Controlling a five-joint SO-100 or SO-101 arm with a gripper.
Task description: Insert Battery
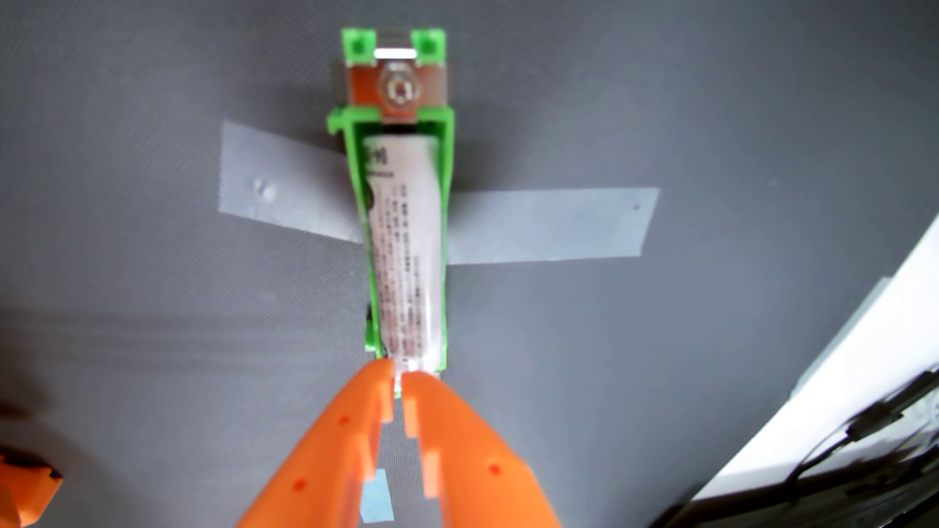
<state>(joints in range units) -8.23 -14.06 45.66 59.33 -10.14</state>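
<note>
Presently: white battery (406,254) lying in green holder (449,167), taped to grey table (152,330). Orange end effector (399,378) nearly clenched, tips at battery's near end, grasping nothing discernible. Risk: off-axis push lifts near end, unseating battery from far contact (399,91).

Green, white and orange on a grey ground

The holder (447,167) at frame centre is bright green with a copper-brown metal plate (398,91) at its top; the battery (404,243) is white with fine dark print; the gripper (399,378) at bottom centre is orange; pale grey tape (549,226) crosses the dark grey mat (711,101).
</note>
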